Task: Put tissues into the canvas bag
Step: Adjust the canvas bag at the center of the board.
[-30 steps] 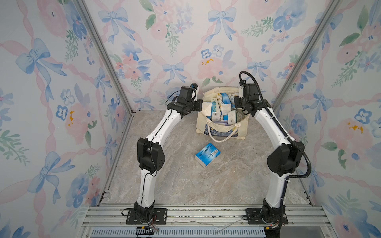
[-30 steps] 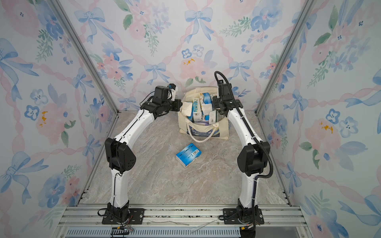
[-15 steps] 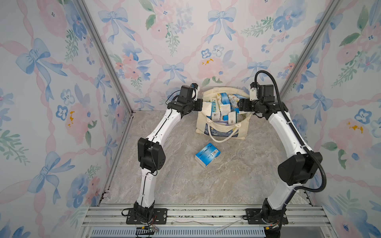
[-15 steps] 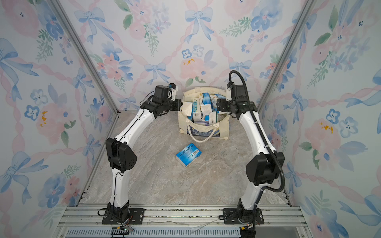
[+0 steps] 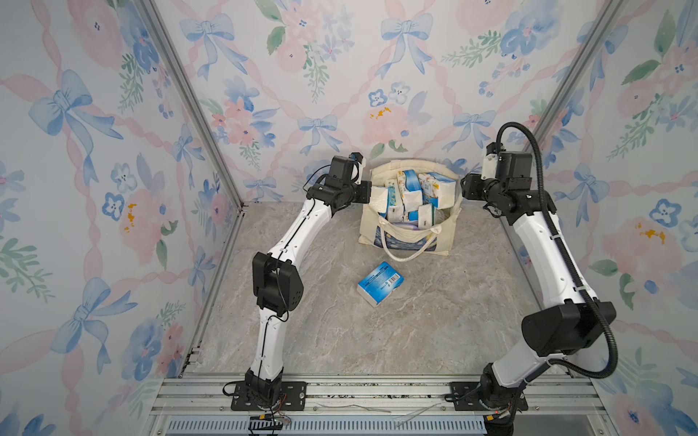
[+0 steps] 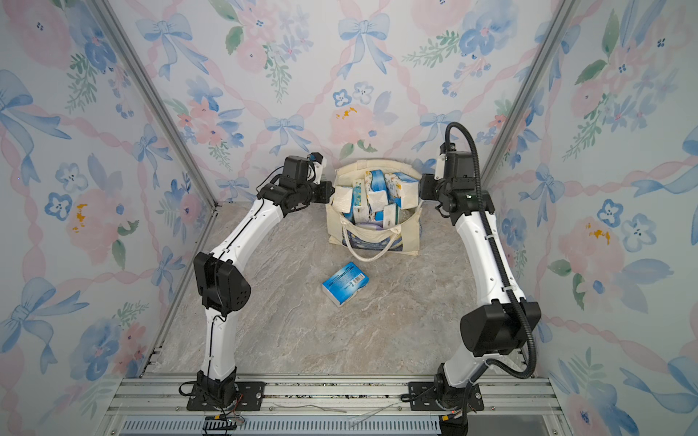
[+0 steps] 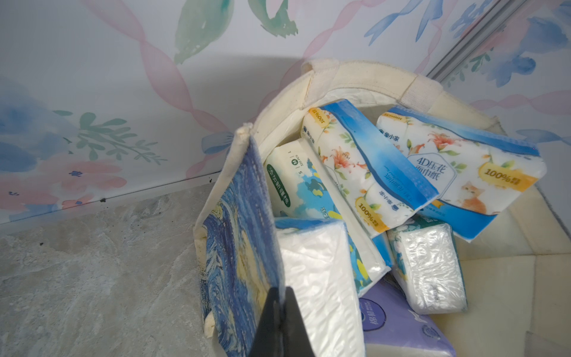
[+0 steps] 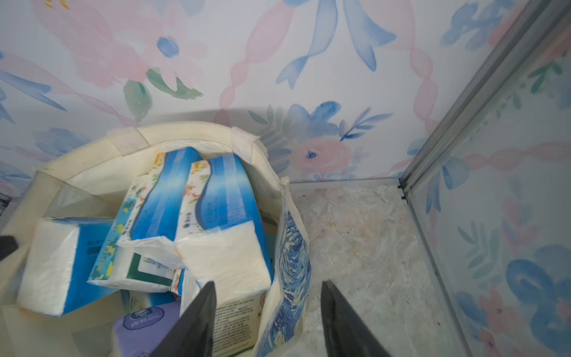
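The canvas bag (image 5: 408, 241) (image 6: 377, 243) stands open at the back of the table, cream with a blue-and-yellow swirl print. Several tissues (image 5: 415, 190) (image 6: 381, 190) fill it in a loose heap. One blue pack (image 5: 380, 283) (image 6: 345, 283) lies on the table in front of the bag. My left gripper (image 5: 370, 193) (image 7: 281, 296) is shut on the bag's left rim (image 7: 244, 185). My right gripper (image 5: 460, 188) (image 8: 268, 287) is open and is held above and just right of the bag's right rim. A lavender pack (image 7: 401, 324) lies low in the bag.
The bag's looped handle (image 5: 404, 253) hangs down its front. Flowered walls close in the back and both sides, with metal corner posts (image 5: 196, 102) (image 8: 463, 129) near each wrist. A metal rail (image 5: 377, 392) runs along the front edge.
My right arm has swung out to the right, carrying its gripper from above the packs to the bag's right rim. The left arm and the loose pack have not moved.
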### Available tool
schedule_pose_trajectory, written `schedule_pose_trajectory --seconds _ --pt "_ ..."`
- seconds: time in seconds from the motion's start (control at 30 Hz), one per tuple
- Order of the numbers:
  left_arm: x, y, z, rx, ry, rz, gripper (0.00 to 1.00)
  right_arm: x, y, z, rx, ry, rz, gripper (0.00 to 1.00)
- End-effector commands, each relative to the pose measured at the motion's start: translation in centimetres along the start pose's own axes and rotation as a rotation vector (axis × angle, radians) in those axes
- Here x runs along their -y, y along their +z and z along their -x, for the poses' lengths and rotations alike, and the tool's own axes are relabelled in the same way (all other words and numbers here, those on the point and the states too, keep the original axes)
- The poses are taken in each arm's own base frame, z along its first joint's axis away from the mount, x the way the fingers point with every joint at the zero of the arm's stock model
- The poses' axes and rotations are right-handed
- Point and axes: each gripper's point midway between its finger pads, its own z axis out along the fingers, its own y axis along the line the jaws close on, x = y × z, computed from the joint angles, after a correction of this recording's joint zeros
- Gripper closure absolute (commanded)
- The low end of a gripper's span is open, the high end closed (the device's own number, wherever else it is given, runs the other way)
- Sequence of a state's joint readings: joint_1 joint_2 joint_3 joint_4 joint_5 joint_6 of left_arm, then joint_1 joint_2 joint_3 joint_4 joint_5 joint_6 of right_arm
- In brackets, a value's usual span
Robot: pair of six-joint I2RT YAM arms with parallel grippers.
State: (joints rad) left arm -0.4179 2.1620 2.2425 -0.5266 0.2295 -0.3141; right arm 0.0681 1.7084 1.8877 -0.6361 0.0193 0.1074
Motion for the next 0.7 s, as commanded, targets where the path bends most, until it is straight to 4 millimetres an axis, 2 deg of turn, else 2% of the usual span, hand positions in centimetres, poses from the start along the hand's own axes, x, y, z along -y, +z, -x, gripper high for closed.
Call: schedule_pose_trajectory --seconds 0.0,0.2,0.3,0.4,0.5,0.67 --pt "0.6 0.2 0.2 0.004 0.032 -0.02 1.0 1.0 2.1 -2.8 -0.106 0.031 -0.016 0.49" --pt "0.6 0.1 0.3 0.004 0.036 -0.018 1.0 0.9 3.9 -3.9 -0.136 0.072 0.027 0.58" --pt "0.5 0.1 0.2 0.0 0.038 -0.014 1.0 1.0 4.6 -4.3 -0.154 0.088 0.047 0.7" --pt "0.5 0.0 0.1 -0.008 0.037 -0.016 1.0 0.3 4.9 -4.9 -0.178 0.107 0.098 0.88" --pt "0.4 -0.2 -0.3 -0.025 0.038 -0.009 1.0 -1.7 4.3 -4.6 -0.174 0.131 0.211 1.0" --pt "0.3 -1.7 -0.8 -0.037 0.043 0.026 1.0 -6.7 2.2 -3.7 -0.174 0.148 0.435 1.0"
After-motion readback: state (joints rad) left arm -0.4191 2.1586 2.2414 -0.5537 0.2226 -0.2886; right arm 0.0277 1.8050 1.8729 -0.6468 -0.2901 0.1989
